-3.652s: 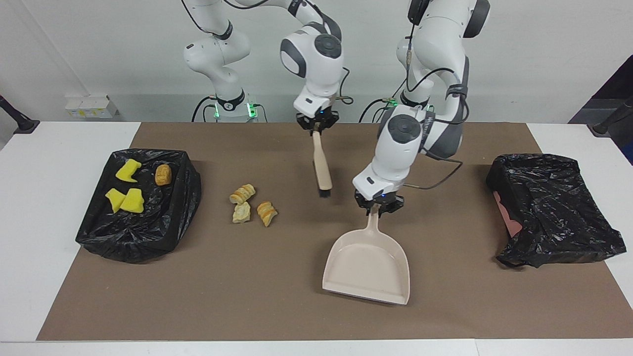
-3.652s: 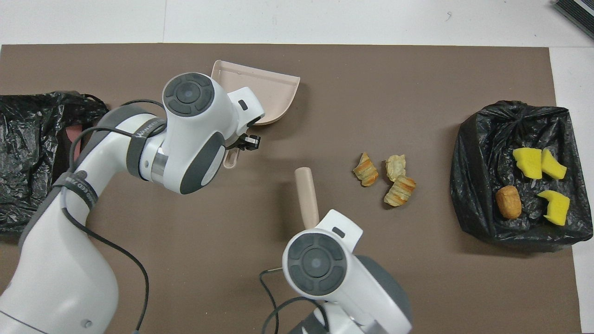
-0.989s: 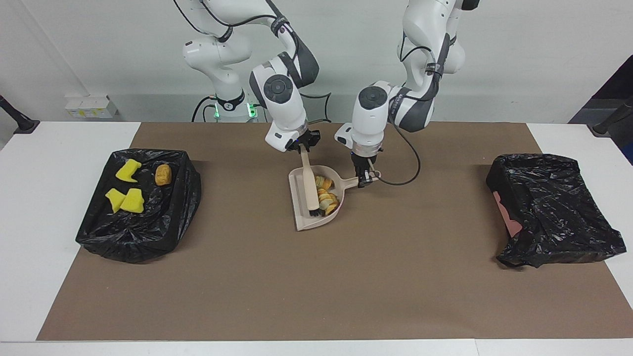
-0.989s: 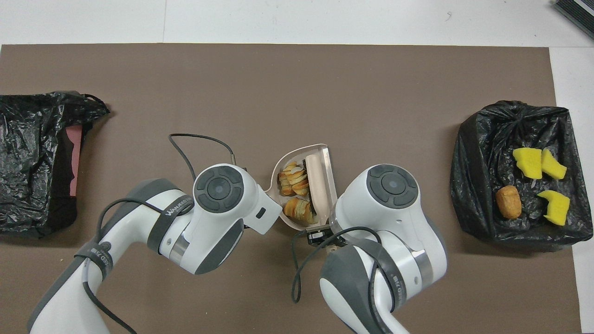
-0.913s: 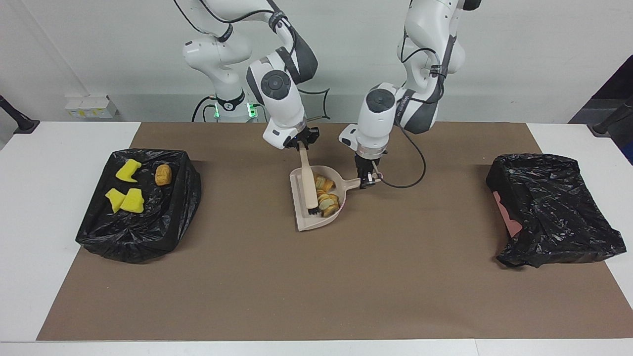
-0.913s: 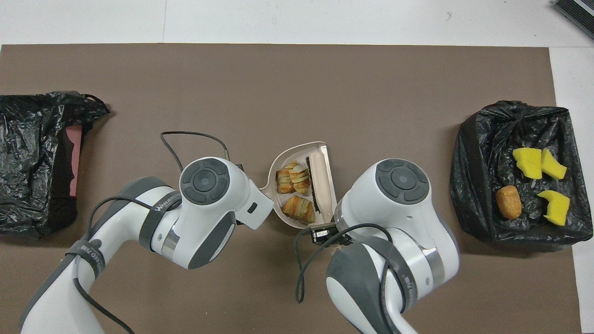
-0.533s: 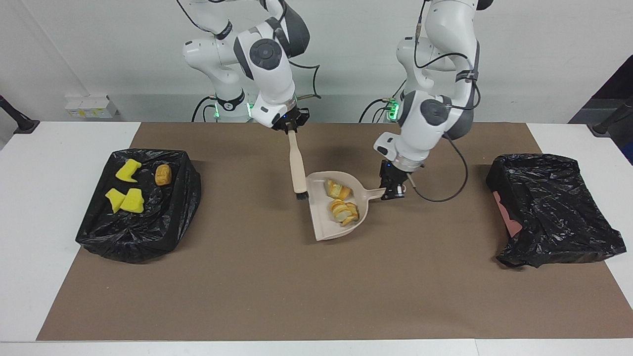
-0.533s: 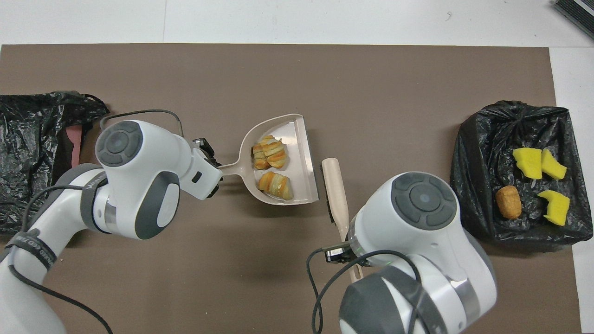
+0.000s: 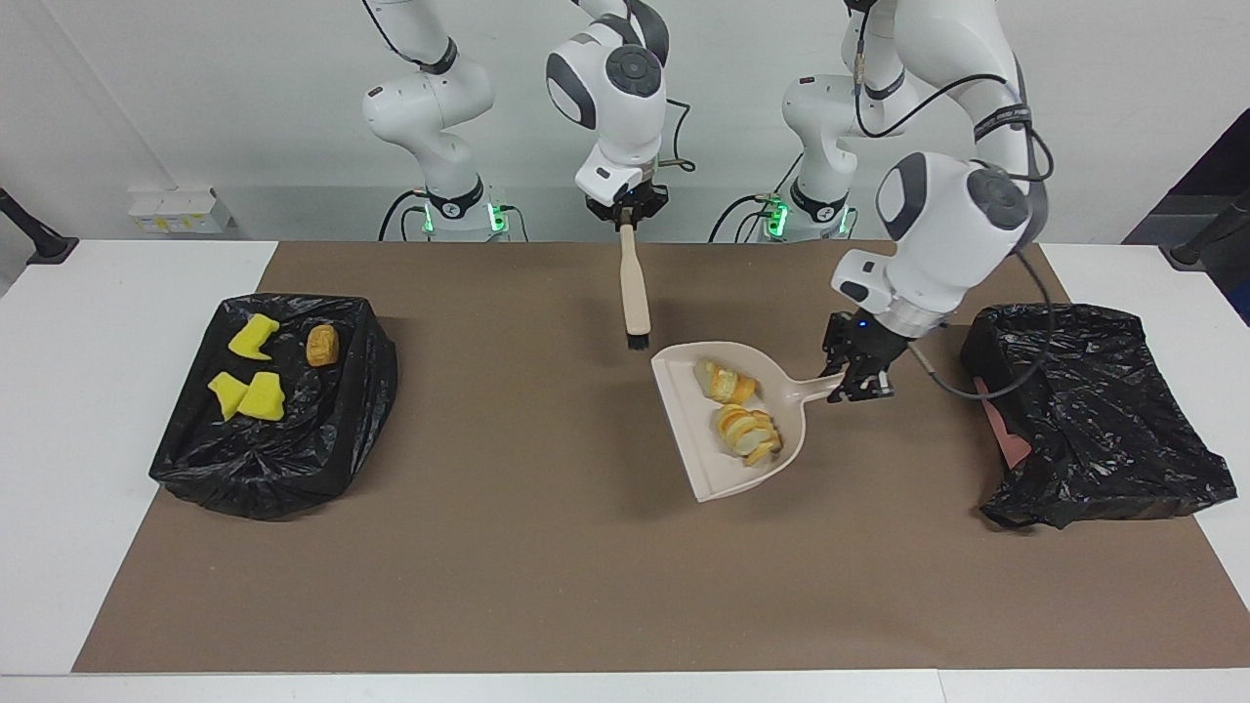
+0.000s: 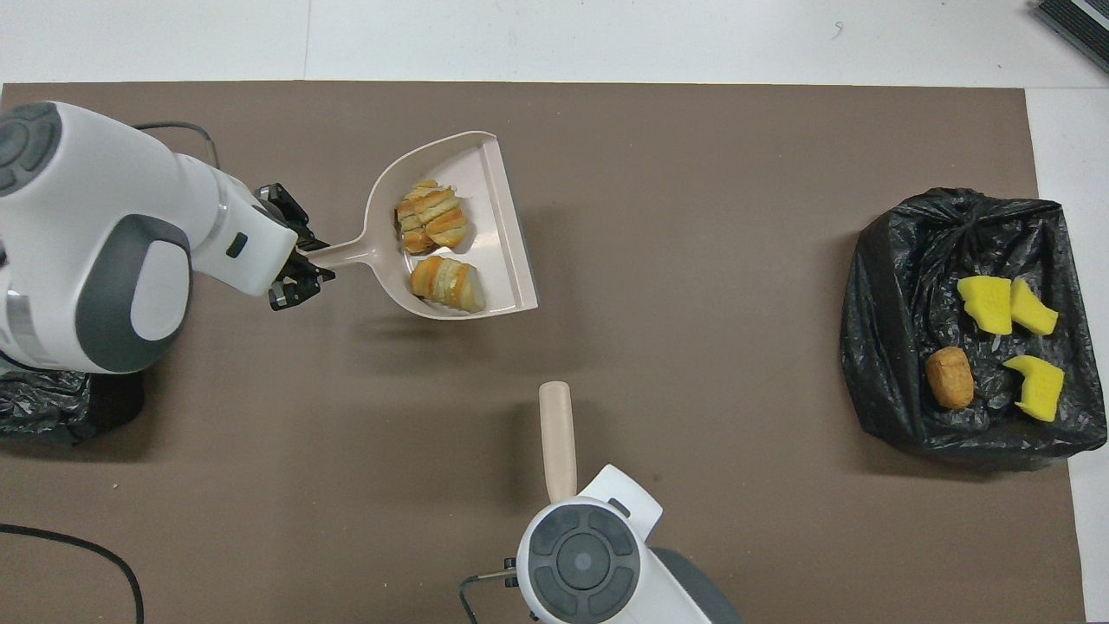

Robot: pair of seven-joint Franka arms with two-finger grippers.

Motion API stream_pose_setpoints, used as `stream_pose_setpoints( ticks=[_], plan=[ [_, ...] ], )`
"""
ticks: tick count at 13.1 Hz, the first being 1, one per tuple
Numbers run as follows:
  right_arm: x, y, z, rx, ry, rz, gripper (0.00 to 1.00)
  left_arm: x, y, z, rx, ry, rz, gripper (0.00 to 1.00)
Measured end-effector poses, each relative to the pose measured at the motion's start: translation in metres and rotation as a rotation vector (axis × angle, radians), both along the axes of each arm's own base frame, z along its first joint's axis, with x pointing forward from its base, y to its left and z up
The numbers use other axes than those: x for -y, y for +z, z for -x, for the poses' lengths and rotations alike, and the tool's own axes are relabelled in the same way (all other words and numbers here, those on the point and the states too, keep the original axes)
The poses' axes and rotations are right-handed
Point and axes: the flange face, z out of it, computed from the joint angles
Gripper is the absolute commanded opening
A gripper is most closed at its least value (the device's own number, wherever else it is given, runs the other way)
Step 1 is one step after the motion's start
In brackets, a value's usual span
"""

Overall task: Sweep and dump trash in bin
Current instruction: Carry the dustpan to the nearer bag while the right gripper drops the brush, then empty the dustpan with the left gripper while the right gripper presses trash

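Left hand [image 9: 859,376] clenched on dustpan [image 9: 728,422] handle left of centre in the overhead view; tilting could spill pastry pieces [image 9: 737,415] short of bin [image 9: 1089,410].

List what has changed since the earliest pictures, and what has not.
The three pastry pieces were swept off the mat into the dustpan. The left gripper, holding its handle, carried it toward the left arm's bin. The right gripper lifted the brush back. Yellow chunks and roll stayed put.

From overhead my own right wrist hides my right jaws; my left arm covers most of the bin [image 10: 52,407] beside it.
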Motion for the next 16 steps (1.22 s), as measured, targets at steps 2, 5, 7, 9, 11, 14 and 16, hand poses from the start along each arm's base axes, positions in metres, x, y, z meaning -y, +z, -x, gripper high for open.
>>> stream_pose_setpoints(
  ticks=[2,5,7,9,11,14,16],
  plan=[
    [-0.026,-0.032,0.015,0.005,-0.031,-0.001,0.0,-0.037,0.021,-0.01,0.007,-0.013,-0.02,0.0],
    [-0.048,-0.068,0.025,0.006,-0.029,-0.007,0.0,-0.108,0.038,-0.018,0.027,-0.048,-0.03,0.0],
    [-0.048,-0.068,0.023,0.01,-0.032,-0.01,0.0,-0.155,0.037,-0.018,0.031,-0.077,-0.036,0.0],
    [-0.047,-0.067,0.023,0.013,-0.031,-0.009,0.27,-0.206,0.038,-0.013,0.029,-0.109,-0.076,0.0],
    [-0.045,-0.069,0.021,0.017,-0.033,-0.008,0.27,-0.246,0.046,-0.007,0.018,-0.103,-0.139,0.0],
    [-0.042,-0.075,0.021,0.032,-0.028,-0.017,0.72,-0.314,0.054,0.007,0.014,-0.071,-0.205,0.0],
    [-0.043,-0.076,0.02,0.036,-0.021,-0.023,1.0,-0.36,0.065,0.017,0.024,-0.082,-0.275,0.0]
  ],
)
